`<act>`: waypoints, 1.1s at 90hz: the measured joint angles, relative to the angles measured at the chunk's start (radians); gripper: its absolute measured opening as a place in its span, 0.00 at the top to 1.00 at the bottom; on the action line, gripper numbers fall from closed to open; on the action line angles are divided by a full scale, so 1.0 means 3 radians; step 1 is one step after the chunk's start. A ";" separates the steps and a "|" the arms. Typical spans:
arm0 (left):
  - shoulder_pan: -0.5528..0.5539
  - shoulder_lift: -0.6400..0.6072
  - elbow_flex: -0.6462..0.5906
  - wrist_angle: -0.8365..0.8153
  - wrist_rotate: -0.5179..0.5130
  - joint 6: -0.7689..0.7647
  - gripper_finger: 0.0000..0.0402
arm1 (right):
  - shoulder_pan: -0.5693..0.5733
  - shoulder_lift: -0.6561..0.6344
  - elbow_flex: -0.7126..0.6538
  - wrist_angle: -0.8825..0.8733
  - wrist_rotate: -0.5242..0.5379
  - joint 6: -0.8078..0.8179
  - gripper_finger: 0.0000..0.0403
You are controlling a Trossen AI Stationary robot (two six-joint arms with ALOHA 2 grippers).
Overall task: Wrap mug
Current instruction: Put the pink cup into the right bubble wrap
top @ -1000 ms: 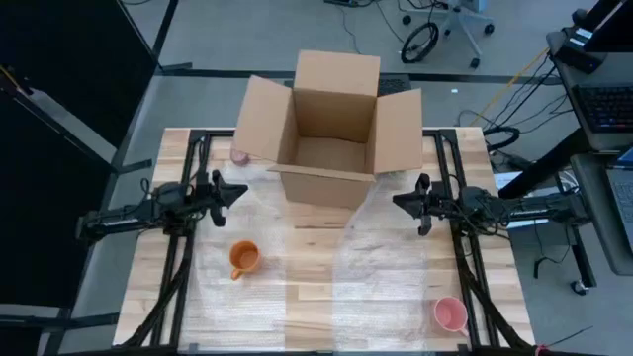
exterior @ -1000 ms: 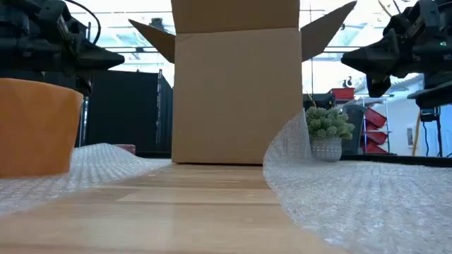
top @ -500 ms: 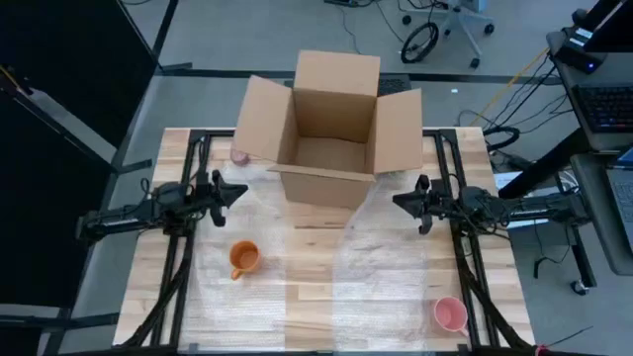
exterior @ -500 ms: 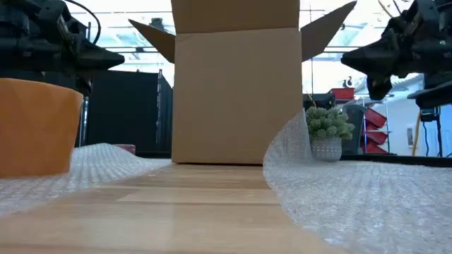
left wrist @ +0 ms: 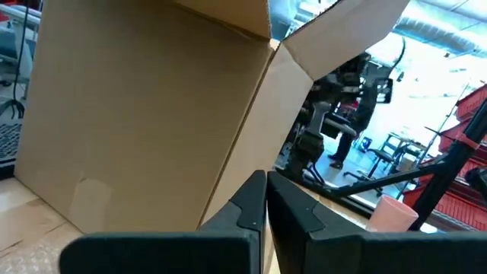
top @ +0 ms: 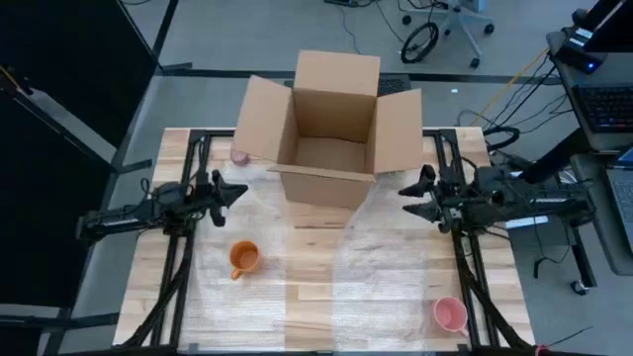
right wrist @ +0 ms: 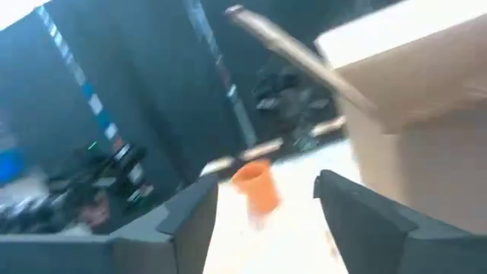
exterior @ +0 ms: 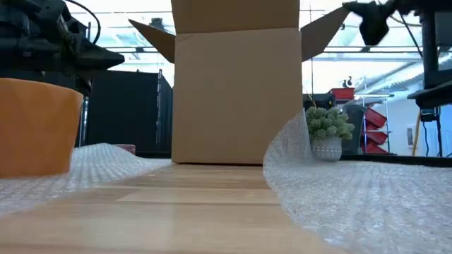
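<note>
One open brown cardboard box (top: 333, 129) sits upper centre, holding nothing you can see. Your orange ceramic mug (top: 243, 259) rests lower left on clear bubble wrap (top: 396, 262). Left gripper (top: 235, 191) fingers pressed together; right gripper (top: 407, 201) spread apart.

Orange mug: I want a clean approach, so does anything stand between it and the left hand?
Nothing visible does. The orange mug stands on bubble wrap, with only open wrap between it and the left hand.
</note>
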 joint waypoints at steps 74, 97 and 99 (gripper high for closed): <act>0.0000 0.0000 0.0000 0.0000 0.0002 -0.0093 1.00 | 0.2788 0.2195 0.1750 -0.3406 0.0226 0.2926 0.50; -0.0001 0.0000 0.0000 -0.0001 0.0004 -0.0168 1.00 | 0.3490 0.2560 0.1750 -0.3479 0.0279 0.3579 0.50; 0.0001 0.0000 0.0000 -0.0001 0.0003 -0.0169 1.00 | 0.3528 0.2603 0.1750 -0.3498 0.0280 0.3593 0.50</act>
